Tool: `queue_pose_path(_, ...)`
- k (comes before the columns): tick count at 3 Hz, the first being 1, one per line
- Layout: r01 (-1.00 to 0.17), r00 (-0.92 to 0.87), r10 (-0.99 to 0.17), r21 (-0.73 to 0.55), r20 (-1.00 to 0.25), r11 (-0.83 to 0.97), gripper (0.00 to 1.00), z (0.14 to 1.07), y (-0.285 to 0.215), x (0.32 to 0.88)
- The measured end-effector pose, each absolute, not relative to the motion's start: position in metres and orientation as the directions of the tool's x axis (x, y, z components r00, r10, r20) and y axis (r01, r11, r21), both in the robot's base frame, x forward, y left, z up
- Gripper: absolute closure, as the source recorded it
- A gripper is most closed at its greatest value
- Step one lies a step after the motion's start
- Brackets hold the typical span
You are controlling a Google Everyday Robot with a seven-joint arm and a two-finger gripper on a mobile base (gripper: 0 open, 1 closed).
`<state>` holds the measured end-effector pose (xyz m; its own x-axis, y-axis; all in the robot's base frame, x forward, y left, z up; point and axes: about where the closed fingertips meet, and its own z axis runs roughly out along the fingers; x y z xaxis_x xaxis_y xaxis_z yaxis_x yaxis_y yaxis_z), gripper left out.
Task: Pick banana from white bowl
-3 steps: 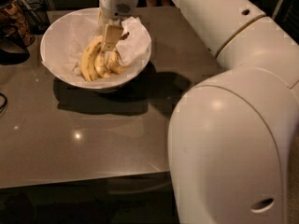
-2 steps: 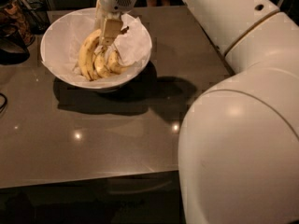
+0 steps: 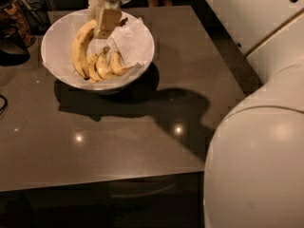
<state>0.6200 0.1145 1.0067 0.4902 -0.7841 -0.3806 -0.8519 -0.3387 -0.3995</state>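
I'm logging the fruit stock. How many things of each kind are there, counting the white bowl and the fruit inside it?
long banana: 1
shorter bananas: 3
white bowl: 1
Total: 5
The gripper is over the bowl's far side, at the long banana's upper end.

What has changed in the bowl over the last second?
The gripper has lifted from low in the bowl toward its far rim, beside the upper end of the long banana; a hold cannot be confirmed. The bowl and the smaller bananas stayed put.
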Motion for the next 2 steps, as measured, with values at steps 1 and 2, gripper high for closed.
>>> queue_pose_path(1, -0.847, 0.499, -0.781, -0.403, -0.376, -0.347, 1.0, 1.008, 0.117, 0.619)
queue_pose_path(2, -0.866, 0.468, -0.798, -0.38, -0.38, -0.326, 1.0, 1.01, 0.11, 0.597)
